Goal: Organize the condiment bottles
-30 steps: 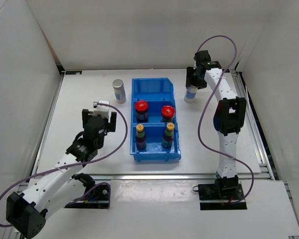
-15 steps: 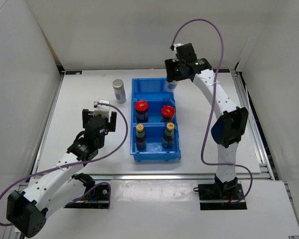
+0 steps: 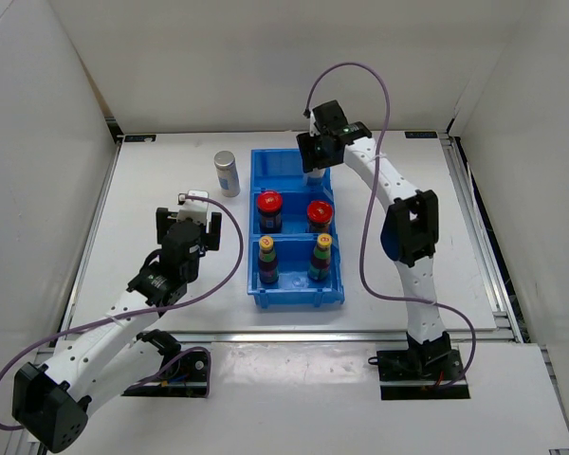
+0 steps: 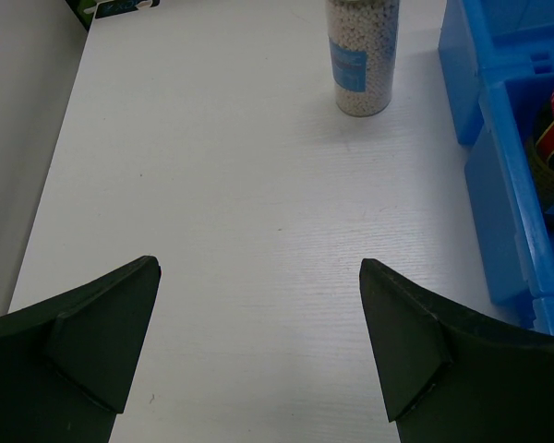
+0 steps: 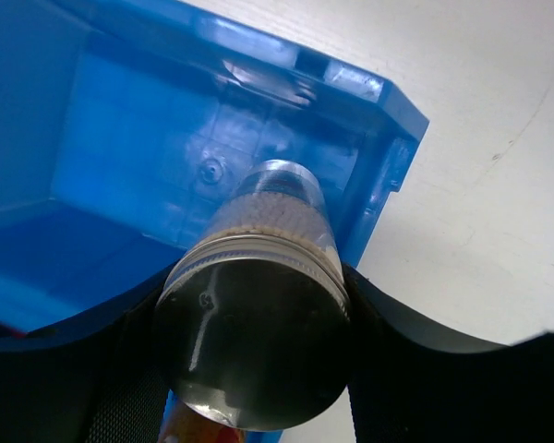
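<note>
My right gripper (image 3: 319,159) is shut on a pale silver-topped bottle (image 5: 258,305) and holds it over the back right compartment of the blue bin (image 3: 266,166). The other pale silver-topped bottle (image 3: 227,173) stands on the table left of the bin and shows in the left wrist view (image 4: 361,55). Two red-lidded jars (image 3: 268,210) (image 3: 320,215) stand in the bin's middle row. Two yellow-capped bottles (image 3: 266,260) (image 3: 320,257) stand in its front row. My left gripper (image 4: 258,351) is open and empty above the table, left of the bin.
The blue bin's wall (image 4: 499,185) is at the right of the left wrist view. White walls enclose the table on three sides. A metal rail (image 3: 360,334) runs along the table's front edge.
My right arm has carried the pale bottle leftward from the table right of the bin to above the bin's back compartment. The left arm has not moved.
</note>
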`<act>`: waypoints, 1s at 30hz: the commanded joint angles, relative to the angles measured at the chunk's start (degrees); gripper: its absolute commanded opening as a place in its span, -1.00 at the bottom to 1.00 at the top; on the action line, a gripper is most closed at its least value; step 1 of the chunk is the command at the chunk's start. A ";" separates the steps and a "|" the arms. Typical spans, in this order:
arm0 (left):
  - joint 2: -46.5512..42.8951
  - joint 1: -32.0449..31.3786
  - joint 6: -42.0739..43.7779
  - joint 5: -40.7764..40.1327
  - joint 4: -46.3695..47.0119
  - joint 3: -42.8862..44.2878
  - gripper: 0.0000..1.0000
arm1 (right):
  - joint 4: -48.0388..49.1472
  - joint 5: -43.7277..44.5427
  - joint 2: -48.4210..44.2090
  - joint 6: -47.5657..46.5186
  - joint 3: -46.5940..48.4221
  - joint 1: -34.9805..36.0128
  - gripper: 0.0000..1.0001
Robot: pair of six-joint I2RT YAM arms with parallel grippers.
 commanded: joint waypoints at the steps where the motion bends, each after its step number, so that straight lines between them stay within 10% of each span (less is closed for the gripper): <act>1: -0.86 -0.29 -0.29 -0.53 0.69 1.20 1.00 | 4.98 0.24 -0.51 -0.12 3.03 -0.07 -0.17; 6: -1.39 -0.29 -0.29 -0.53 0.69 1.20 1.00 | 6.31 0.24 0.01 -0.12 1.61 -0.07 0.26; 9: -1.39 -0.29 -0.29 -0.53 0.17 1.20 1.00 | 6.31 1.99 0.01 0.41 3.10 -0.07 1.00; 16: -0.60 -0.29 -3.18 -1.76 -0.37 1.81 1.00 | 3.59 8.13 -10.07 2.95 2.94 -0.07 1.00; 21: 6.95 6.90 -11.44 9.73 -1.87 13.66 1.00 | 8.23 7.64 -29.66 3.48 -14.27 -0.07 1.00; 30: 40.34 16.67 -10.76 30.38 -1.68 42.66 1.00 | 8.94 -4.92 -53.23 5.77 -42.03 -1.30 1.00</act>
